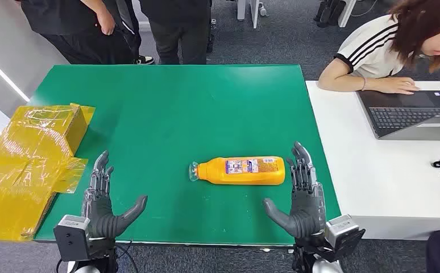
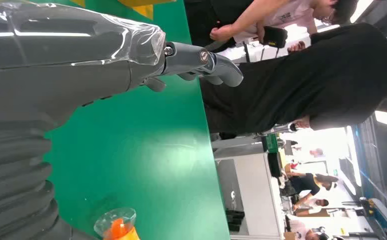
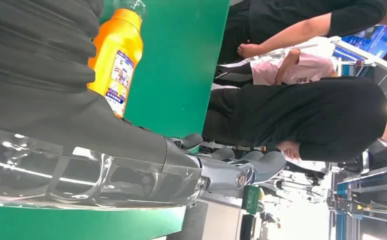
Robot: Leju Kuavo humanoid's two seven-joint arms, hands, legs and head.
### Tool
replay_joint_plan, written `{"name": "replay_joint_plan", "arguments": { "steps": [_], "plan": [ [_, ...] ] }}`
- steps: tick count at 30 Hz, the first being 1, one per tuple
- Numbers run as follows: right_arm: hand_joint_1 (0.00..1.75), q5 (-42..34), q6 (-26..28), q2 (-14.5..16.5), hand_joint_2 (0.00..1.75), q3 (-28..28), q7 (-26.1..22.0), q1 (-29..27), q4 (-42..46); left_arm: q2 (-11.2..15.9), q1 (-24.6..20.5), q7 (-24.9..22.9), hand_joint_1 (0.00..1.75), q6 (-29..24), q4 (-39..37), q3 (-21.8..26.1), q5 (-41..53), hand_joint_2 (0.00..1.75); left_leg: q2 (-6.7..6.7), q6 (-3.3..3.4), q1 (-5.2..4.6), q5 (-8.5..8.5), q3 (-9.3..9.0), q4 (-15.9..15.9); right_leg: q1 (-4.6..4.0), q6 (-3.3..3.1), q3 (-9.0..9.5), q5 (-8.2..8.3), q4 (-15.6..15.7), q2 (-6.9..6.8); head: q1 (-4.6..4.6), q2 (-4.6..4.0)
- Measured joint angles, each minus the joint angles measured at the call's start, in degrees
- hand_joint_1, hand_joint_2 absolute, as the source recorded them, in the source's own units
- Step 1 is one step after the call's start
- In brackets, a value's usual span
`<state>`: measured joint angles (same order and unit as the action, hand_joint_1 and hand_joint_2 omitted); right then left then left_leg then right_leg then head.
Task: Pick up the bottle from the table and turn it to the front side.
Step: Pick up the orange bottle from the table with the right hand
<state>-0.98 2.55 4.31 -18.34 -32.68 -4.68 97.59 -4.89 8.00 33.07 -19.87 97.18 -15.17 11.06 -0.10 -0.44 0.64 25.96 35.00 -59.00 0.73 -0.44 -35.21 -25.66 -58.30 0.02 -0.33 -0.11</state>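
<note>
The bottle (image 1: 241, 170) is lying on the green counter (image 1: 166, 114) just beside the right robot hand (image 1: 303, 196); the left robot hand (image 1: 105, 202) is hovering well apart, both spread wide, holding nothing.

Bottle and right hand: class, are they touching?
Apart. In the head view, green table shows between the bottle base and the right hand, which stands open beside it.

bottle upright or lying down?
Lying down: the orange bottle rests on its side on the green table, cap toward the left hand.
</note>
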Motion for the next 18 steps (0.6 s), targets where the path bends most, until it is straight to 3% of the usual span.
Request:
{"name": "replay_joint_plan", "arguments": {
  "steps": [18],
  "plan": [
    [0.00,4.37,0.91,-0.38,1.75,-1.18,-0.11,1.46,-0.74,0.04,-0.01,0.28,0.00,0.49,0.00,0.00,-0.84,1.75,0.00,0.00,0.00,0.00,-0.01,0.00,0.00,0.00,0.00,0.00,0.00,0.01,0.01,0.00]
  ]
}}
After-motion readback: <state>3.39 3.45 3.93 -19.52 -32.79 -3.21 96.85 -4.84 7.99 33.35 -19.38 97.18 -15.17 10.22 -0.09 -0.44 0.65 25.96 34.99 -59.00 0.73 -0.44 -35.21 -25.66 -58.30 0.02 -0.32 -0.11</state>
